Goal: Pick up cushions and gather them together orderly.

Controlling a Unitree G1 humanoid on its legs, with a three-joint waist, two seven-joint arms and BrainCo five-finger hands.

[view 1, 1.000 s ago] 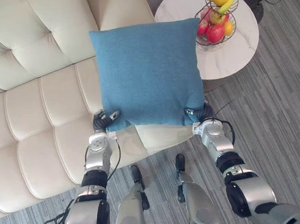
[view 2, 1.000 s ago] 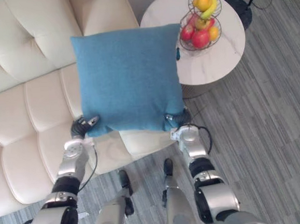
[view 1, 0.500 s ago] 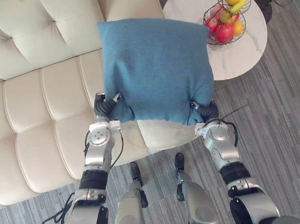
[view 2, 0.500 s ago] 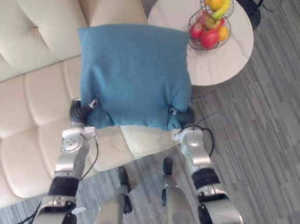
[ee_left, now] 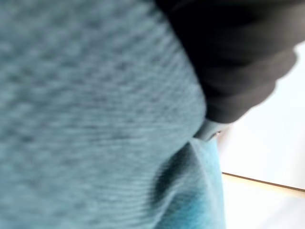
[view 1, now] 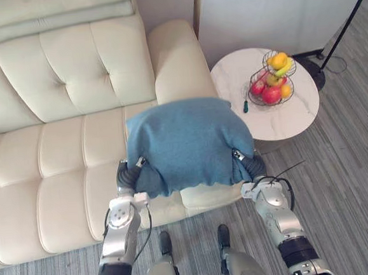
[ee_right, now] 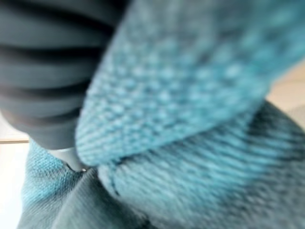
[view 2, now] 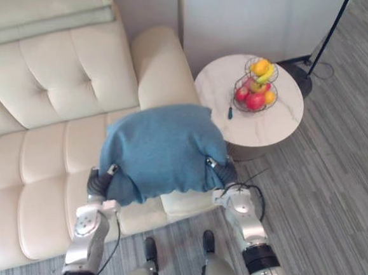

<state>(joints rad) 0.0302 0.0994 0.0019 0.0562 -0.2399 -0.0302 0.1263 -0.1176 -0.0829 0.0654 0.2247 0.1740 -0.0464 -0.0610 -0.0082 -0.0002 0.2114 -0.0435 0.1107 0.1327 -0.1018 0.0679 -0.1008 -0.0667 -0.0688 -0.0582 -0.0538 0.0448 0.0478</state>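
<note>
The blue cushion [view 1: 187, 140] is lifted over the sofa [view 1: 57, 141] seat, borne between left hand [view 1: 131, 175] and right hand [view 1: 253, 166], both closed on the cloth; placing it apparently remains.

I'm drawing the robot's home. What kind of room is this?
Most likely a living room. There is a big cream tufted sofa, a round side table next to its arm with a wire basket of fruit, and a blue cushion above the sofa seat.
</note>
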